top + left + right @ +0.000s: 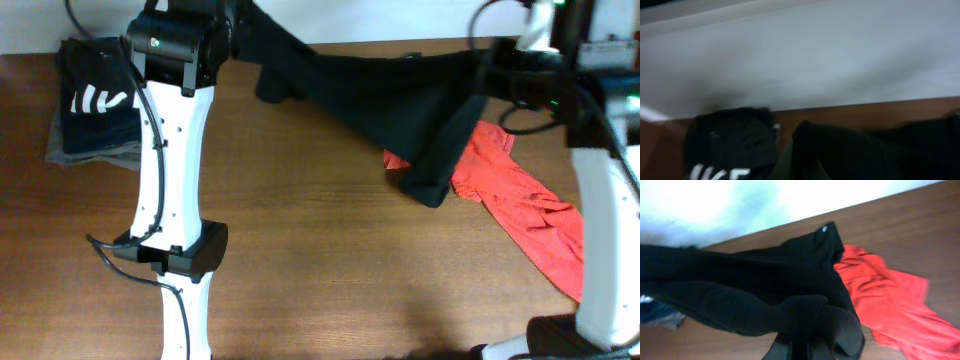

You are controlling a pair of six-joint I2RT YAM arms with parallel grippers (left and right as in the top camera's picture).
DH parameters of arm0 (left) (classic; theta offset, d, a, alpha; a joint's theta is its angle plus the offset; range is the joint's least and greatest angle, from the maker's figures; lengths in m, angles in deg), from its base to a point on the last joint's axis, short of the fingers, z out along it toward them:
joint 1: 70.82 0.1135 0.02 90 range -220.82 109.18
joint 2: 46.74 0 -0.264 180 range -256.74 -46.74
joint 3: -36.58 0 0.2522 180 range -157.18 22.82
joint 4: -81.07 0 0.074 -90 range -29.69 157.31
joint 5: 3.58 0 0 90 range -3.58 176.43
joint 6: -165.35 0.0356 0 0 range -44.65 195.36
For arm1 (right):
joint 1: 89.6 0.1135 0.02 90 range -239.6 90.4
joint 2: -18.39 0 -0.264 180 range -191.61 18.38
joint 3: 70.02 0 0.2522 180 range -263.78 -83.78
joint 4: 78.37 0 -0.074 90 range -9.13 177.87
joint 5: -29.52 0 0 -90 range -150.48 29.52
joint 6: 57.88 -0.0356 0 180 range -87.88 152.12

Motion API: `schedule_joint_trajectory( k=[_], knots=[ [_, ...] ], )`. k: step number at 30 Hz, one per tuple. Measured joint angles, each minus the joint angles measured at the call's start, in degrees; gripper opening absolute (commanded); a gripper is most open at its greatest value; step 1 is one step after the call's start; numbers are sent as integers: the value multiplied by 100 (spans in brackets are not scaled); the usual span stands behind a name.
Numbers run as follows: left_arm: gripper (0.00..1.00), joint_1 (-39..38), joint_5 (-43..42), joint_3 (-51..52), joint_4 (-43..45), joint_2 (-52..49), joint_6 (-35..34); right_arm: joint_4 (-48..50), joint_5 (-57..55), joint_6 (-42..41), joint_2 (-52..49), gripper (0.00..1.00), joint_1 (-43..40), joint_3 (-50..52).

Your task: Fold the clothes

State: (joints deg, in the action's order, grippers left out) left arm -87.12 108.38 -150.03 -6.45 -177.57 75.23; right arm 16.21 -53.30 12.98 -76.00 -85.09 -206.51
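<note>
Wooden table (330, 270), overhead view: the black garment (380, 90) hangs lifted off the surface and stretched across the top of the frame, from upper left to upper right. Its middle sags to a low point right of centre, where a bunched fold hangs over the table. The left gripper (238, 32), at the upper left end of the span, has its fingers out of frame. They read as pressed together on the black garment, since that end hangs from it. In the right wrist view the right gripper (794, 351) sits at bottom centre, clamped into gathered black fabric that wraps its tips. A small white logo (825, 228) shows near the garment's far edge in that view. The orange-red shirt (525, 205) lies crumpled on the table at centre right, running toward the lower right, its upper end tucked under the sagging black fold. A folded stack (95, 110) of dark cloth with white lettering rests at upper left, apart from both garments. The left wrist view is blurred, showing a pale wall (805, 55), table edge and dark fabric only.
</note>
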Motion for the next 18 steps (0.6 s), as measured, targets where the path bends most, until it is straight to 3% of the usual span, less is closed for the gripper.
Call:
schedule_joint_trajectory(
  k=[16, 18],
  knots=[
    [0, 98, 444, 256, -603, 302, -407, 481, 227, 166, -592, 4, 358, -50],
    [1, 153, 442, 522, -603, 304, -446, 437, 229, 205, -942, 11, 358, -50]
  ],
)
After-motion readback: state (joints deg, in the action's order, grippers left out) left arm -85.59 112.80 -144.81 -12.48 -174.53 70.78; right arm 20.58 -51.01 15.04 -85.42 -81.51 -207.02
